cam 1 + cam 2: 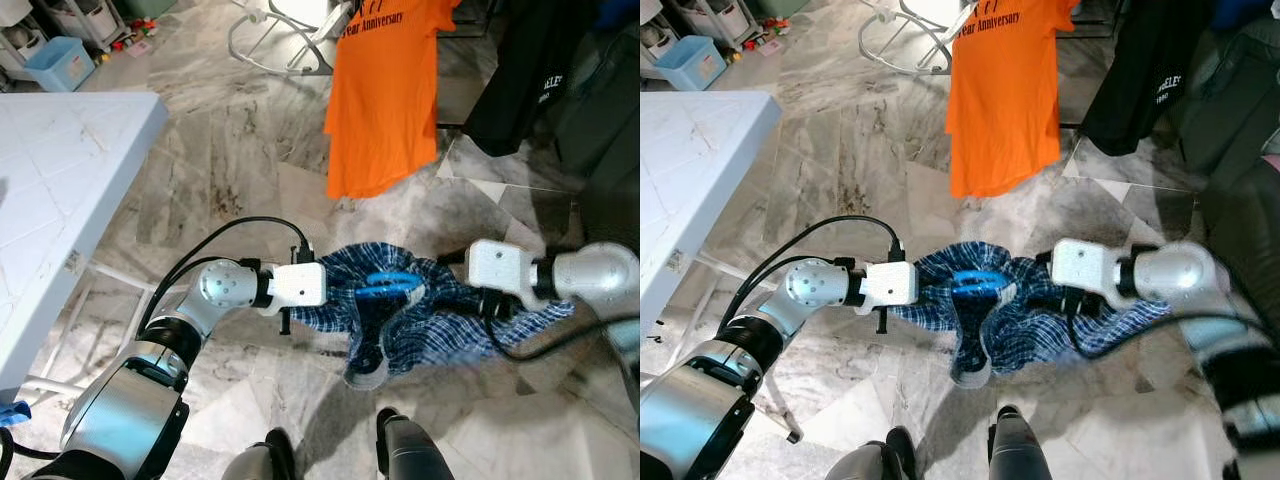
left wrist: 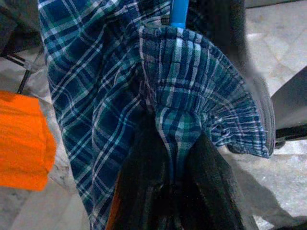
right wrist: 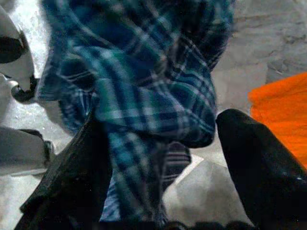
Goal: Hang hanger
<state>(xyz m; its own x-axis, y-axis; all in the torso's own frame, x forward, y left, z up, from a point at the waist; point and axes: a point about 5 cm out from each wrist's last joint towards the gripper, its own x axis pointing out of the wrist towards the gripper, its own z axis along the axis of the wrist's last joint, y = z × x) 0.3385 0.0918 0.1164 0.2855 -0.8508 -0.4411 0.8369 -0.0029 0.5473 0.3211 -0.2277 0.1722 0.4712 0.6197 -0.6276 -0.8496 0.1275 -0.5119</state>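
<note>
A blue plaid garment [image 1: 425, 325] hangs between my two arms above the marble floor, with a blue hanger [image 1: 390, 283] lying across its top. My left gripper [image 2: 168, 143] is shut on a gathered fold of the plaid cloth, its white wrist [image 1: 298, 284] at the garment's left edge. My right gripper [image 3: 160, 124] is at the garment's right side, behind its white wrist [image 1: 498, 268]. Its fingers [image 3: 261, 165] stand wide apart, and the cloth drapes against one of them. The hanger's blue end [image 2: 179, 12] pokes out above the waistband.
An orange T-shirt [image 1: 385, 90] and dark garments [image 1: 530, 80] hang ahead. A white table [image 1: 60, 200] stands at my left, with a blue bin [image 1: 60, 62] beyond it. A white rack base [image 1: 270, 45] sits on the floor far ahead.
</note>
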